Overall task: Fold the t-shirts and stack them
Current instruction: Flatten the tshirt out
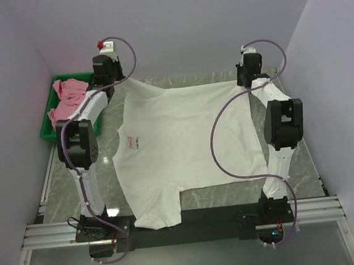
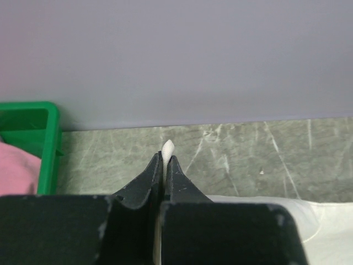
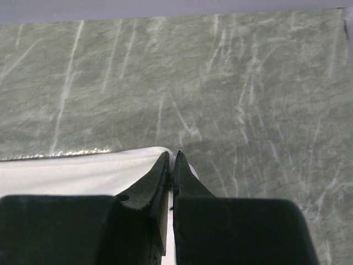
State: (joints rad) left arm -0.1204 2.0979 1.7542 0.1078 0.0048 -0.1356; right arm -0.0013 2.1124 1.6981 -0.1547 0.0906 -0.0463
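The large white t-shirt point(image 1: 184, 144) lies spread over the grey table, a small red print point(image 1: 132, 141) near its left side and one sleeve hanging past the near edge. My left gripper point(image 1: 118, 80) is shut on its far left corner; in the left wrist view a white tuft point(image 2: 168, 146) pokes out between the closed fingertips of the left gripper point(image 2: 166, 156). My right gripper point(image 1: 245, 79) is shut on the far right corner, with white cloth point(image 3: 83, 171) pinched in the right gripper point(image 3: 172, 155). The pink t-shirt point(image 1: 68, 98) lies crumpled in the tray.
A green plastic tray point(image 1: 50, 134) stands at the far left of the table, its rim point(image 2: 52, 143) just left of my left fingers. Purple walls enclose the table on three sides. The arm bases sit on a metal rail at the near edge.
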